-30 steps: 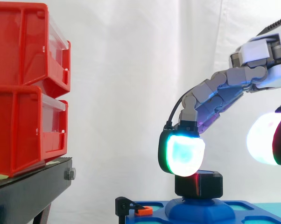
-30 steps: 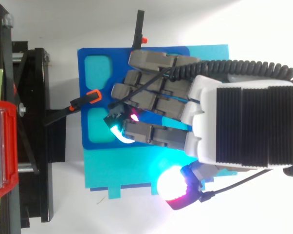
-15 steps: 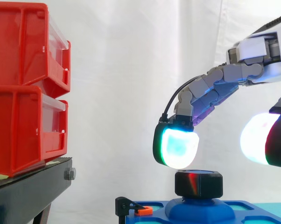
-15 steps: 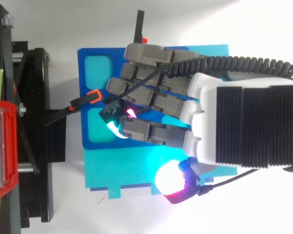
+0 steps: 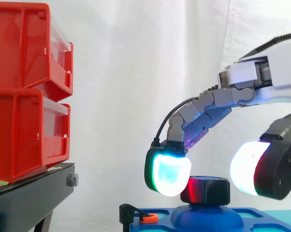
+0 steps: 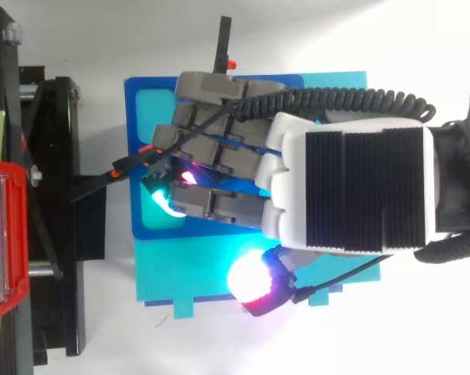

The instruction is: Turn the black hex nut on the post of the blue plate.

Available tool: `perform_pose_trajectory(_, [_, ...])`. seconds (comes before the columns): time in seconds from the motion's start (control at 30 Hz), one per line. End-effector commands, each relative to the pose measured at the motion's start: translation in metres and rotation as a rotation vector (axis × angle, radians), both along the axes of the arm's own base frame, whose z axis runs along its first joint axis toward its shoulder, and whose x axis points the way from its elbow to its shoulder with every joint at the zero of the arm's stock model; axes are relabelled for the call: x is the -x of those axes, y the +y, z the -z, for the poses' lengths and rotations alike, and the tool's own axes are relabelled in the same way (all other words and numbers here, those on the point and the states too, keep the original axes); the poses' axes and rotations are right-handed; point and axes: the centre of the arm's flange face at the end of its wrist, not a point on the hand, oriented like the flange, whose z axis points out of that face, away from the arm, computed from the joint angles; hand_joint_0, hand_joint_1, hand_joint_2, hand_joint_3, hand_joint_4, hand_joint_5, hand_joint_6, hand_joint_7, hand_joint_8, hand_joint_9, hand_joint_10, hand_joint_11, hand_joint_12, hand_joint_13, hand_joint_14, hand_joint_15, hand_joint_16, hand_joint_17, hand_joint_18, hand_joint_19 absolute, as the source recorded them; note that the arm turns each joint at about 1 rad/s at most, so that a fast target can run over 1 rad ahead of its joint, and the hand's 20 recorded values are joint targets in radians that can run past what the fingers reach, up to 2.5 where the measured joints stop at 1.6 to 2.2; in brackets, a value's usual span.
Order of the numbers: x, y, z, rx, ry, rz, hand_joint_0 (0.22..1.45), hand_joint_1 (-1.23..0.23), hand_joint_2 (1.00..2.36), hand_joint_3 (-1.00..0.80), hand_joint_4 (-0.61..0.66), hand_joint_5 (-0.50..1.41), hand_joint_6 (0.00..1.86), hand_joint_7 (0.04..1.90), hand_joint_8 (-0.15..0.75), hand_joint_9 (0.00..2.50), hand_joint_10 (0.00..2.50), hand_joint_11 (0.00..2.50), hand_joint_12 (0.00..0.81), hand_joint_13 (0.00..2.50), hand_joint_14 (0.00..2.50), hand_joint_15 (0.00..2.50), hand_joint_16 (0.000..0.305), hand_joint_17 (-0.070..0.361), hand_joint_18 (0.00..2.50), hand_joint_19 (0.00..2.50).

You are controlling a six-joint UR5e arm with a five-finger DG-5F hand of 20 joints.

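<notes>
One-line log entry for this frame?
stage: pre-grasp | hand: open, pads flank black hex nut | nut: on post of blue plate | contact: unclear

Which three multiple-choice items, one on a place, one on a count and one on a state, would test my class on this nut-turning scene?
1. Where is the black hex nut?
A. loose on the floor
B. hung on the curtain
C. on the post of the blue plate

2. How many red bins are stacked on the black stand?
A. one
B. two
C. four

3. How is the hand?
A. open, a fingertip pad and the thumb pad either side of the nut
B. shut in a fist
C. carrying the nut aloft

Answers: 1 C, the side view shows it seated there; 2 B, one bin sits on another; 3 A, the glowing pads flank the seated nut.
</notes>
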Motion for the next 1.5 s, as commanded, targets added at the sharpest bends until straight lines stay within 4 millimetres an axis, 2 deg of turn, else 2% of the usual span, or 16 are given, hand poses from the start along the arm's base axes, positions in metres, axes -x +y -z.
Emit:
perform_pose_trajectory(0.0, [-0.001, -0.002, -0.009, 0.003, -0.001, -0.003, 0.50, -0.47, 1.00, -0.47, 0.25, -0.16, 0.50, 0.83, 0.287, 0.54, 0.00, 0.00, 0.352, 0.50, 0.00, 0.08, 0.055, 0.125, 0.42, 0.21])
perform_pose_trajectory(0.87, [0.004, -0.023, -0.009, 0.008, 0.032, -0.029, 0.50, -0.47, 1.00, -0.47, 0.25, -0.16, 0.50, 0.83, 0.284, 0.53, 0.00, 0.00, 0.356, 0.50, 0.00, 0.09, 0.056, 0.125, 0.42, 0.21])
perform_pose_trajectory(1.27, [0.008, -0.045, -0.009, 0.011, 0.037, -0.037, 0.50, -0.46, 1.00, -0.47, 0.24, -0.16, 0.50, 0.83, 0.283, 0.53, 0.00, 0.00, 0.358, 0.50, 0.00, 0.09, 0.056, 0.126, 0.43, 0.21])
perform_pose_trajectory(1.47, [0.011, -0.066, -0.009, 0.021, 0.036, -0.047, 0.50, -0.46, 1.00, -0.47, 0.24, -0.16, 0.50, 0.83, 0.284, 0.53, 0.00, 0.00, 0.358, 0.50, 0.00, 0.09, 0.056, 0.126, 0.43, 0.22])
